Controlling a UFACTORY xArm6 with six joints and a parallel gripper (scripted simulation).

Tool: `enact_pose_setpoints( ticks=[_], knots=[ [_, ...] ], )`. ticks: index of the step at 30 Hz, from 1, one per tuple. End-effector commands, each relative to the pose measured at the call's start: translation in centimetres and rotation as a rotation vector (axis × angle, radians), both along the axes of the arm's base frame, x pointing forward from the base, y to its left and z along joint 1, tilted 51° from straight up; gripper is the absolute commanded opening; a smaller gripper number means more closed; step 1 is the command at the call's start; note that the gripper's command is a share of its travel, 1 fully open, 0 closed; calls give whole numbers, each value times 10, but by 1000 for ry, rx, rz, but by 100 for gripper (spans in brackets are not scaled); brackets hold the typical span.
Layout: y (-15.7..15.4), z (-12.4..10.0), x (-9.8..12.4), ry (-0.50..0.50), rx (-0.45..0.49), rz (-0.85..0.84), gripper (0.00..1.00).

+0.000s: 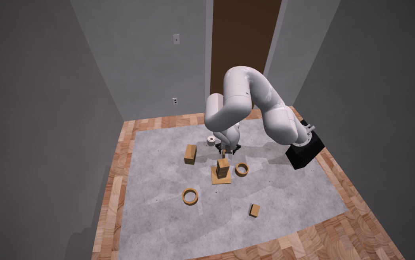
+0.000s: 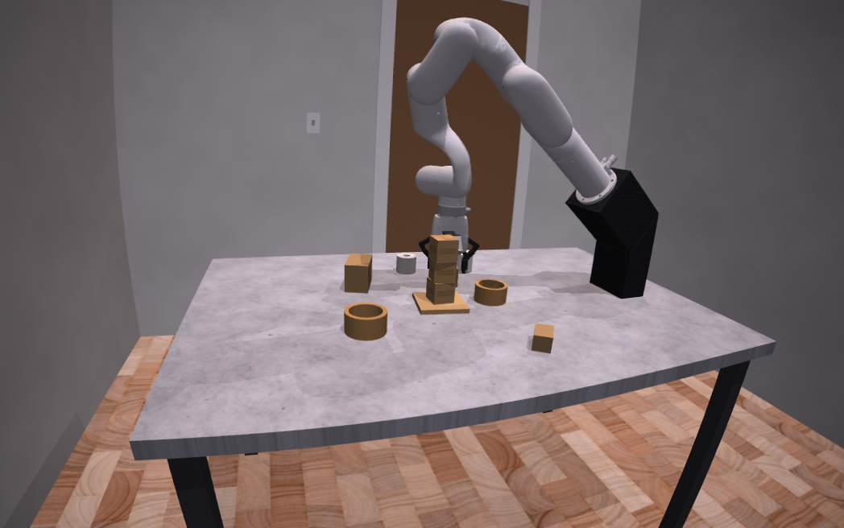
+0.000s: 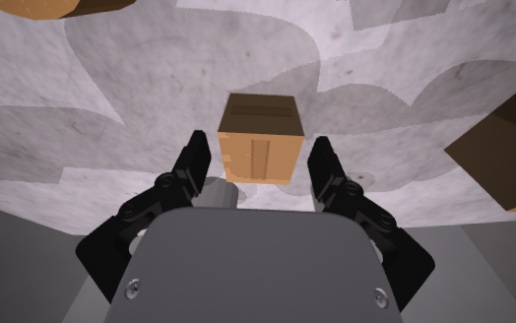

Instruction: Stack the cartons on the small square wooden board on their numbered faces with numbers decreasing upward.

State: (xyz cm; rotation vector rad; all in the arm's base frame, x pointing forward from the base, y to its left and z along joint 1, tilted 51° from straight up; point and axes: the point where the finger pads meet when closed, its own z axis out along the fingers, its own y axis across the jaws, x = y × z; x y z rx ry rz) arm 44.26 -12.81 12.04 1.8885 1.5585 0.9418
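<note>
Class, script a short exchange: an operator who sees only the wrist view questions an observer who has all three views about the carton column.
Operator: My gripper is open, with one carton ahead. What is under it?
Observer: The tabletop. It stands behind the column on the wooden board, which is three high as far as I can tell.
Operator: Is it straight?
Observer: Roughly. The cartons sit slightly twisted against each other.
Operator: Is anything close by?
Observer: A wooden ring stands beside the board, apart from it.
</note>
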Motion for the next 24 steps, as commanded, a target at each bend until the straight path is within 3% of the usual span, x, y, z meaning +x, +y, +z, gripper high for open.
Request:
enact_pose_setpoints(
  ticks=[1,24],
  knots=[
    [0,-1,2,-1,-1,-1,100],
    [0,-4,5,-1,-1,-1,100]
  ],
)
